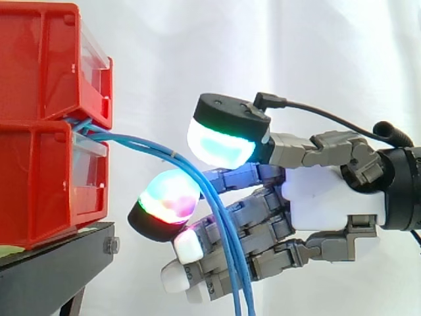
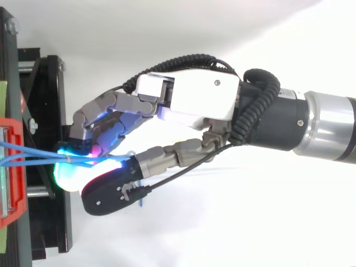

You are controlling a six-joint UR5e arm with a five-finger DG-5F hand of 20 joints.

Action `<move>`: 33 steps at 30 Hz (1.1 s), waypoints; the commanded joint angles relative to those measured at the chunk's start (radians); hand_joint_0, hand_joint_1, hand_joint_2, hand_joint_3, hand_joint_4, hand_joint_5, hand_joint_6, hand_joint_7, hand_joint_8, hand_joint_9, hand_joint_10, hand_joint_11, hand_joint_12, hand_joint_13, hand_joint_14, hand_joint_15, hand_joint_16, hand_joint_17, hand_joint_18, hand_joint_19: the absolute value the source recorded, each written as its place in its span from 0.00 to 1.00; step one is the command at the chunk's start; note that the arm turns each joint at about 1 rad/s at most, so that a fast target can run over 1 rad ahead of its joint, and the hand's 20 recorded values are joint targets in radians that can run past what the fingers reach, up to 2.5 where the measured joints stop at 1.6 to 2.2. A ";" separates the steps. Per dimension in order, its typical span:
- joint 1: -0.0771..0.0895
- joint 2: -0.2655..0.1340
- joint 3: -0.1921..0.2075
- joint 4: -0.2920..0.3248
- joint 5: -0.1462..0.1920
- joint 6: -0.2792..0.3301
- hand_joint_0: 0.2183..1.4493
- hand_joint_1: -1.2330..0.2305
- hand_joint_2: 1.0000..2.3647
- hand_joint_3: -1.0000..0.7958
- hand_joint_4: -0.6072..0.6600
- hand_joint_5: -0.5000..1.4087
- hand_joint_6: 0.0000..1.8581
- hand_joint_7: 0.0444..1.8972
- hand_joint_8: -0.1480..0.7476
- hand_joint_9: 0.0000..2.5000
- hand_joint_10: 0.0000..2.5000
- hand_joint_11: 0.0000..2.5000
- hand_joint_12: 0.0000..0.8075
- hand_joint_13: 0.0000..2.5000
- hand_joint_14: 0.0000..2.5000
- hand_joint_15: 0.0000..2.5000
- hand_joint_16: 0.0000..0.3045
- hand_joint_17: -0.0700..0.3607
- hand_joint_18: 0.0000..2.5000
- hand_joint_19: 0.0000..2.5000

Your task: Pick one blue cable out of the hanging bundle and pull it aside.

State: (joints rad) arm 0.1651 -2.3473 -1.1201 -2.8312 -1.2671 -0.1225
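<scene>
A bundle of thin blue cables comes out between the two stacked red bins at the left, arches right and hangs down across my hand. The hand reaches in from the right with its fingers curled. Its thumb pad glows cyan just above the cables, and a fingertip glowing green and magenta sits just below them. Several cables run between these two pads, which close on them. From above, the cables lead from the bin's edge into the glowing pinch of the hand.
The upper red bin and the lower red bin rest on a black stand at the left, close to the fingertips. A white curtain hangs behind. Open room lies to the right, around the arm.
</scene>
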 commanded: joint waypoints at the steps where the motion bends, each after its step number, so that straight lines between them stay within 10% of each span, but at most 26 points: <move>1: -0.001 0.000 0.010 -0.002 0.000 0.000 0.26 0.50 0.01 0.34 0.61 0.19 0.48 0.43 0.50 0.31 0.01 0.17 0.41 0.26 0.01 0.15 0.14 0.38 0.17 0.10; 14: -0.012 0.003 0.057 -0.066 -0.017 0.000 0.30 0.38 0.01 0.52 0.58 0.19 0.51 0.44 0.53 0.32 0.01 0.19 0.45 0.27 0.01 0.15 0.15 0.40 0.19 0.09; 25: -0.024 0.025 0.059 -0.105 -0.018 0.000 0.38 0.26 0.00 0.32 0.51 0.17 0.52 0.40 0.46 0.30 0.01 0.21 0.39 0.26 0.01 0.16 0.13 0.37 0.19 0.10; 33: -0.039 0.028 0.066 -0.117 -0.044 -0.003 0.26 0.59 0.00 0.28 0.54 0.19 0.49 0.42 0.48 0.33 0.01 0.19 0.41 0.27 0.01 0.16 0.14 0.39 0.19 0.12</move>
State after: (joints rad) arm 0.1303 -2.3199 -1.0584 -2.9463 -1.3044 -0.1246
